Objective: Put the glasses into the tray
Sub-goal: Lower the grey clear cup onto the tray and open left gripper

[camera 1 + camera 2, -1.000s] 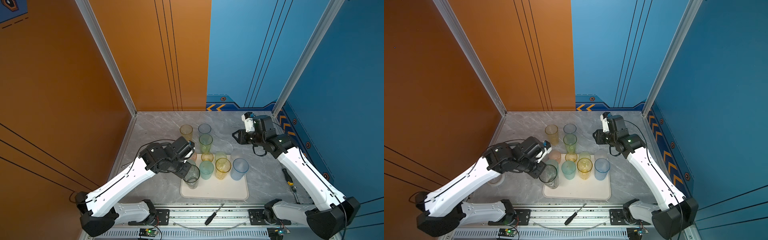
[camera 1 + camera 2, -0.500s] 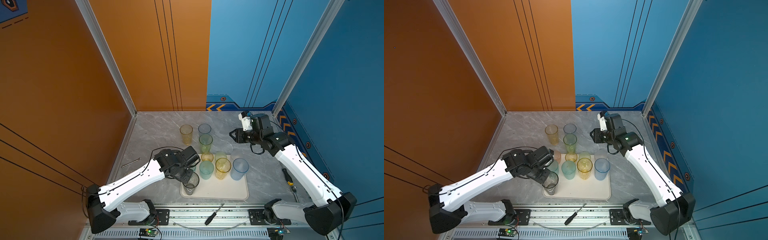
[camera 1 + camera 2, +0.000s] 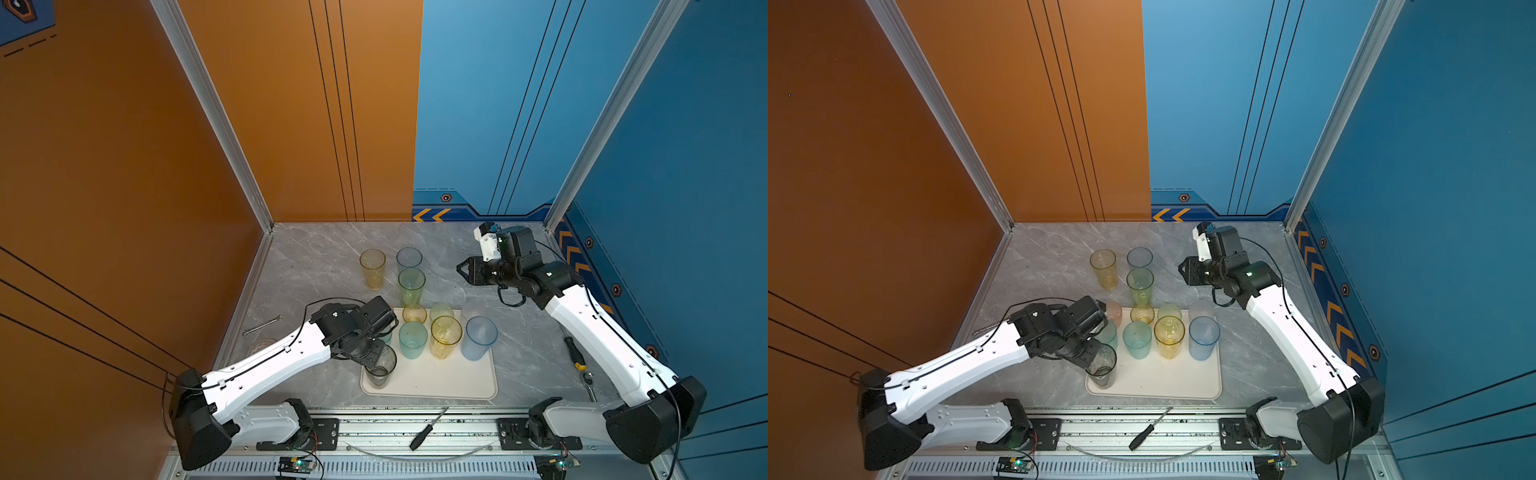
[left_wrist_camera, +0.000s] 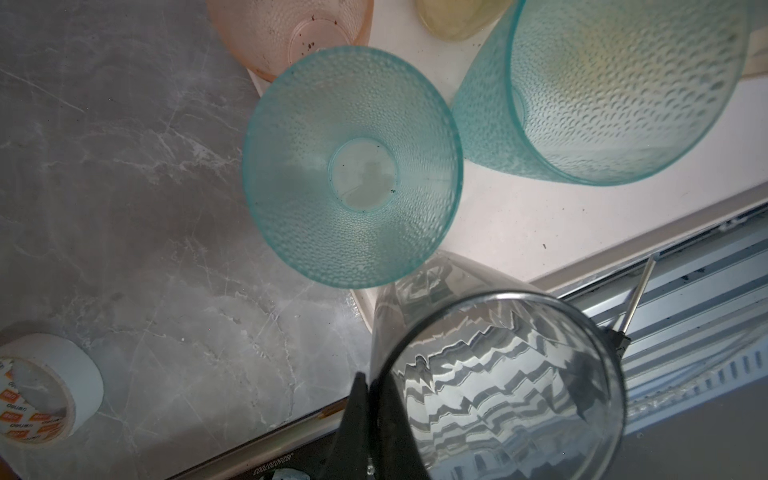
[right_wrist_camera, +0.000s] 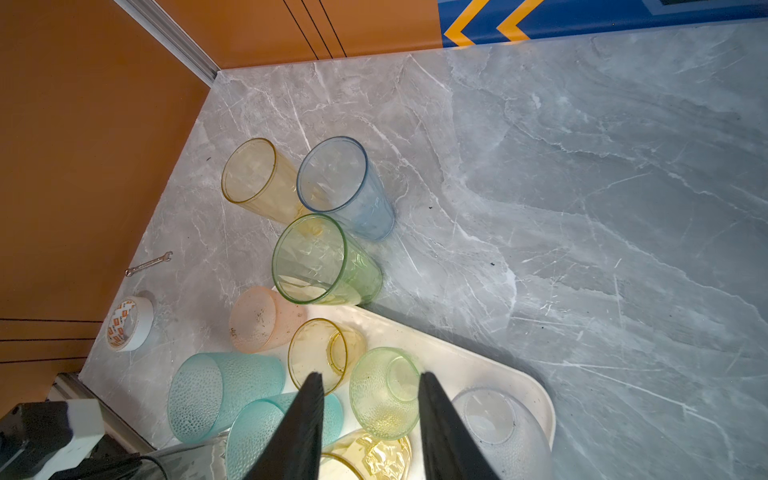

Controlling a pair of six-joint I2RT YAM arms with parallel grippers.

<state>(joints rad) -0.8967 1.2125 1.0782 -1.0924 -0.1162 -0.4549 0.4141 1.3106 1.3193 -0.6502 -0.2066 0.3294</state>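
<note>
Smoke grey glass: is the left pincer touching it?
Touching. The left wrist view shows the left pincer shut on the smoke grey glass, pinching its wall at the rim.

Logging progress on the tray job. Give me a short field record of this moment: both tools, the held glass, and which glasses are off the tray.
left tool: shut on the smoke grey glass at its rim
smoke grey glass: at the tray near left corner
right tool: open, empty, above the table past the tray's far side
off tray: tall yellow glass, tall blue glass, tall green glass, on the table
pink glass: by the tray's far left corner; on or off unclear
</note>
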